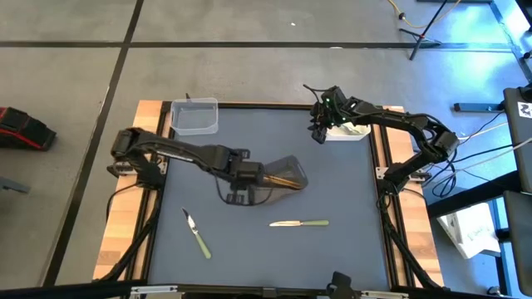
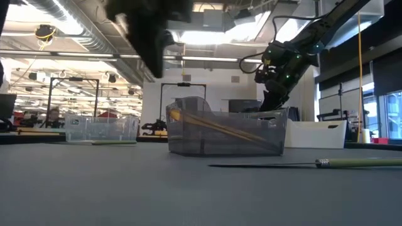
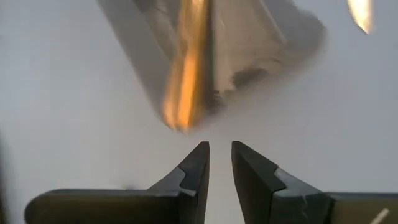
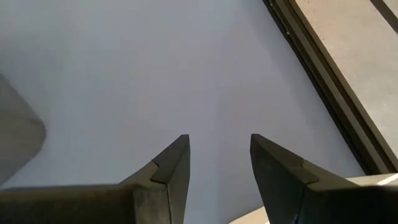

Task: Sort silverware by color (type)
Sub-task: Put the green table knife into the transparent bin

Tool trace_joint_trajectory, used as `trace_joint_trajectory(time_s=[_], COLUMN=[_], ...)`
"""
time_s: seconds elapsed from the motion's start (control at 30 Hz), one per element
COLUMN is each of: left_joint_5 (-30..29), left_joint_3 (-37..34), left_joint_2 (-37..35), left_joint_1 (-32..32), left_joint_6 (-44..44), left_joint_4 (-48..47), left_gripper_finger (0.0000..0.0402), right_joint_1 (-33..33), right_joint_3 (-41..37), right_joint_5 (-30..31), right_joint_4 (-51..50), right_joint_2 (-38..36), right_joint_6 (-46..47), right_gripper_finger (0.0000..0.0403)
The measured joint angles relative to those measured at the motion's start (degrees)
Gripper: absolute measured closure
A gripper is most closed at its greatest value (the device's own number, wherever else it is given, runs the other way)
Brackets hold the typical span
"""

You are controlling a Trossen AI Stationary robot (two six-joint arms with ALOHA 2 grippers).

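Tabletop [image 1: 332, 183]: plain grey-blue, edged in pale wood. Grey tub [image 1: 283, 176]: translucent dark grey, holding gold-coloured utensils [image 1: 285, 177]. Two knives [image 1: 299, 223], [image 1: 197, 233]: pale green handles, silver blades. Clear tub [image 1: 195, 117]: colourless. White tub [image 1: 349, 131]: plain white. Both arms and each end effector: black.

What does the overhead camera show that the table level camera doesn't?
Only the high view shows the whole left arm at the smoky grey plastic tub. Both views show the thin gold-coloured pieces leaning inside that tub. Both show the tub, the clear plastic tub, the white tub, both green-handled knives and both claws.
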Motion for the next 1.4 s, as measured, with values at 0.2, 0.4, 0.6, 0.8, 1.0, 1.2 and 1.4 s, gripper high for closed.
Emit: trace_joint_trajectory(time_s=[0.2, 0.4, 0.6, 0.8, 1.0, 1.2, 1.4], left_joint_5=[1.8, -0.7, -5.0, -6.3, -8.8, -11.1, -9.7], left_joint_3=[-13.2, -25.4, -35.5, -40.9, -42.0, -42.0, -42.0], left_joint_2=[-10.8, -21.2, -27.2, -27.3, -27.1, -27.1, -27.1], left_joint_1=[-1.5, -3.6, -6.5, -6.7, -5.3, -0.8, 7.9], left_joint_6=[-8.5, -17.3, -22.6, -21.8, -19.6, -14.3, -10.2], left_joint_4=[4.7, 9.7, 16.2, 22.0, 26.0, 30.4, 29.6], left_gripper_finger=[0.0337, 0.0337, 0.0337, 0.0337, 0.0337, 0.0322, 0.0260], right_joint_1=[1.2, 5.4, 11.4, 17.7, 22.4, 25.7, 28.4], right_joint_3=[0.0, 0.6, 0.8, 0.9, 0.9, 0.9, 0.9], right_joint_5=[-0.8, 0.8, 6.6, 8.8, 6.0, 5.2, 5.2], right_joint_4=[-0.3, 0.0, -1.5, -3.7, -5.2, -7.3, -7.6], right_joint_2=[0.0, -1.5, -6.7, -14.7, -17.5, -17.1, -17.1], right_joint_6=[0.0, -0.3, -0.5, 0.1, 3.6, 3.9, 4.8], right_gripper_finger=[0.0249, 0.0249, 0.0249, 0.0249, 0.0249, 0.0249, 0.0249])
